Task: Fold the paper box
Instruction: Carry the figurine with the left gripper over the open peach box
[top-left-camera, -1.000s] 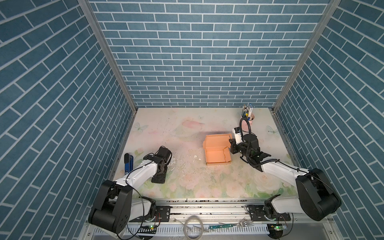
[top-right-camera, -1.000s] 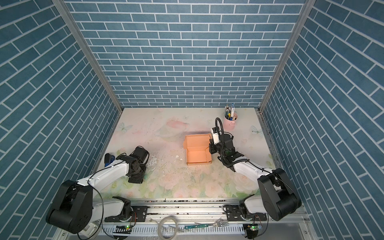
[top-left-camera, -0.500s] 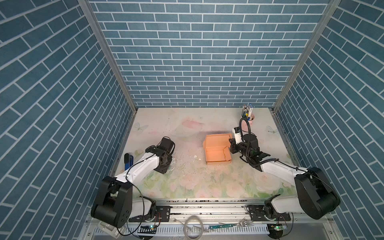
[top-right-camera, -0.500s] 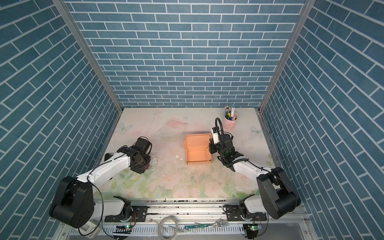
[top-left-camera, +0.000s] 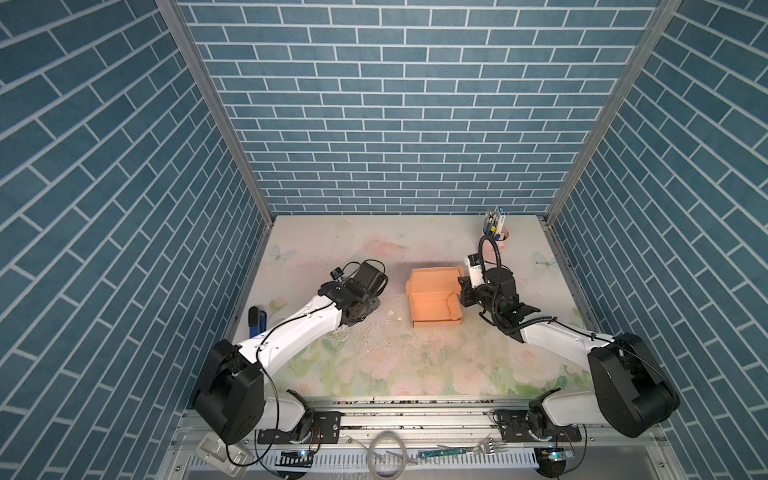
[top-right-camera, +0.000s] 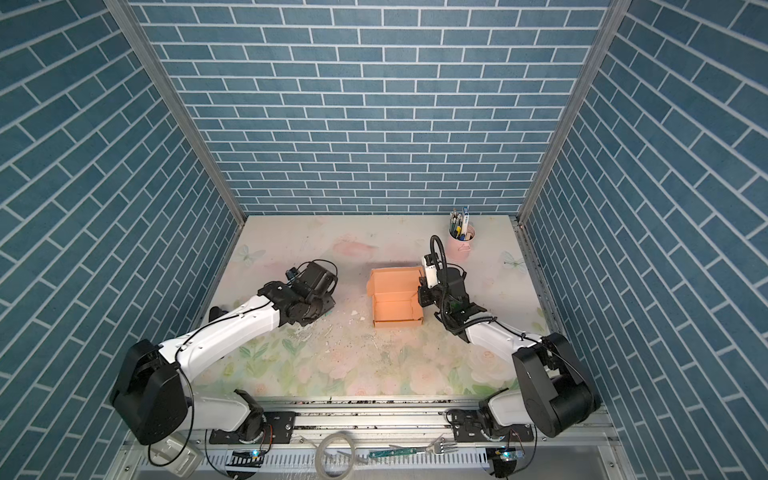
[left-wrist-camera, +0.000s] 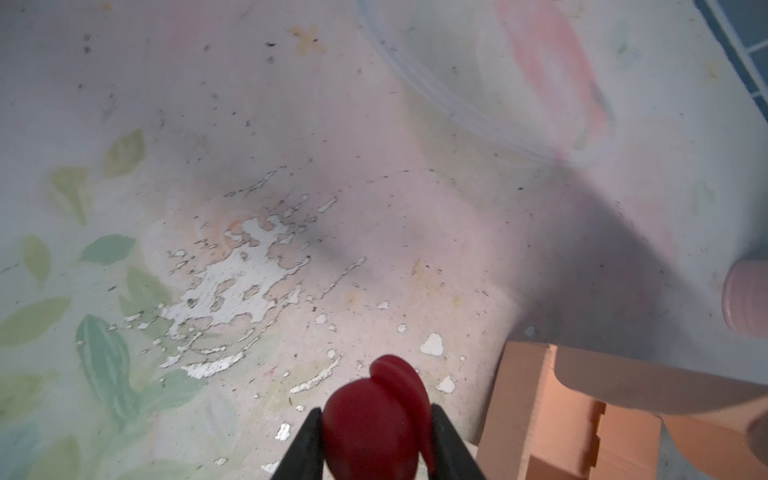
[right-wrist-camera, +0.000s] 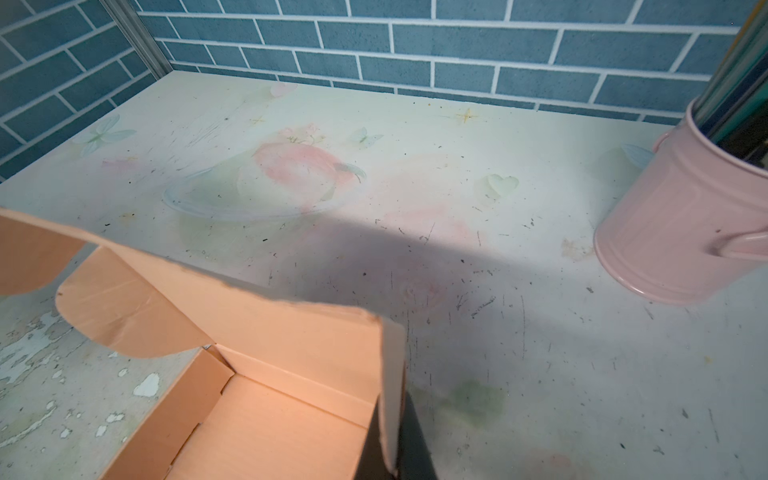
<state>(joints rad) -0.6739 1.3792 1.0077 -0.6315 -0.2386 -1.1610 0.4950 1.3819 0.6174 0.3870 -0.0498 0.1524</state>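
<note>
The paper box (top-left-camera: 434, 300) sits right of the middle of the counter (top-left-camera: 374, 365), its shallow tray already formed with low walls up; the lid stands open at the back, rounded side flaps spread, so lowering and tucking it in looks to be what remains; the right gripper (right-wrist-camera: 392, 446) pinches a flap at the box's right side; the left gripper (left-wrist-camera: 376, 411), near the box but apart, clamps a red rounded thing (left-wrist-camera: 386, 386) I cannot identify.
</note>
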